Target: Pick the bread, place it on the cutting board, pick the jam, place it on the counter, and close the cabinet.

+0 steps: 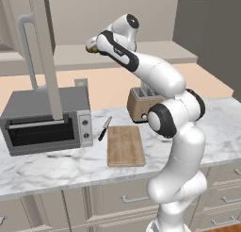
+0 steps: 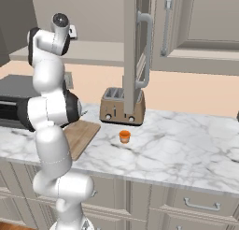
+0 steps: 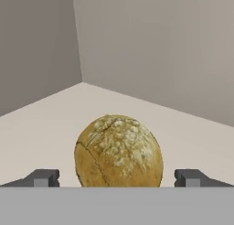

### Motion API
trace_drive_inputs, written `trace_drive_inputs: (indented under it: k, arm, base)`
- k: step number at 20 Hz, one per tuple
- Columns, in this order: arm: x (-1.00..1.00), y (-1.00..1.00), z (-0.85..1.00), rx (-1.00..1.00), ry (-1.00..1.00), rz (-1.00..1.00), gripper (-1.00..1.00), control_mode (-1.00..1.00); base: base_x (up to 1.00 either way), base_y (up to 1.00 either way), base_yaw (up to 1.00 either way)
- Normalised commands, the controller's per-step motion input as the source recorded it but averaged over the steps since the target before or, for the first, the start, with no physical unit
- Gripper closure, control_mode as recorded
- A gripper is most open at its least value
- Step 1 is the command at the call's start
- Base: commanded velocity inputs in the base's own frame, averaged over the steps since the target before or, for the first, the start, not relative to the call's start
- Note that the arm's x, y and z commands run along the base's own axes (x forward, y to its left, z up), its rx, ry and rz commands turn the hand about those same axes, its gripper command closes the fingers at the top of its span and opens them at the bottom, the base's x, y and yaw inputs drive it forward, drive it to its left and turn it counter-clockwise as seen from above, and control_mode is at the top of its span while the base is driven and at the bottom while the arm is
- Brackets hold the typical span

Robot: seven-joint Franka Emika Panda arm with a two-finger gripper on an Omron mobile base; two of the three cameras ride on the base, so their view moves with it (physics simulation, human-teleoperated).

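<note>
Bread (image 3: 118, 151), a round golden-brown lumpy roll with a cracked crust, sits low and centre in the hand view on the pale shelf floor of the beige-grey panelled cabinet (image 1: 43, 47). Flanked by the two dark fingertips (image 3: 43, 177) of the gripper (image 3: 118, 178), spread wide to either side and apart from the crust, nothing held. Likely light, dry and a little yielding; best pinched across its widest middle with gentle pressure, since the rounded sides could roll or slip out from a high or off-centre grasp. In the left base view, seen as a small tan patch at the gripper (image 1: 92, 46) in the upper middle, at the end of the white arm reaching up toward the shelf. Below, lower centre, lies the flat light-brown wooden cutting board (image 1: 125, 145) on the white grey-veined marble counter (image 1: 56, 167), bare of bread. Beside it, a black-handled knife (image 1: 104, 128), a grey toaster oven (image 1: 44, 120) and a tan toaster (image 1: 141, 106). In the right base view, small squat orange jam jar (image 2: 124, 136) stands at centre on the marble, cabinet door hanging open above.
</note>
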Motion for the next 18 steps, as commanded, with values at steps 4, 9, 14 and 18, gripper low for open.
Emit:
trace_drive_inputs:
  k: [4, 9, 14, 18]
  arm:
    - [0.00, 0.19, -0.06, 0.00, 0.00, 0.05, -1.00, -1.00]
    - [0.03, 0.10, -0.13, 0.00, 0.00, 0.04, -1.00, -1.00]
    - [0.03, 0.00, -0.14, -0.01, -0.01, 0.03, -1.00, -1.00]
    - [0.00, 0.00, -0.21, -0.04, -0.02, 0.00, -1.00, -1.00]
  base:
    - [0.00, 0.00, 0.00]
    - [0.00, 0.00, 0.00]
    - [0.00, 0.00, 0.00]
    - [0.00, 0.00, 0.00]
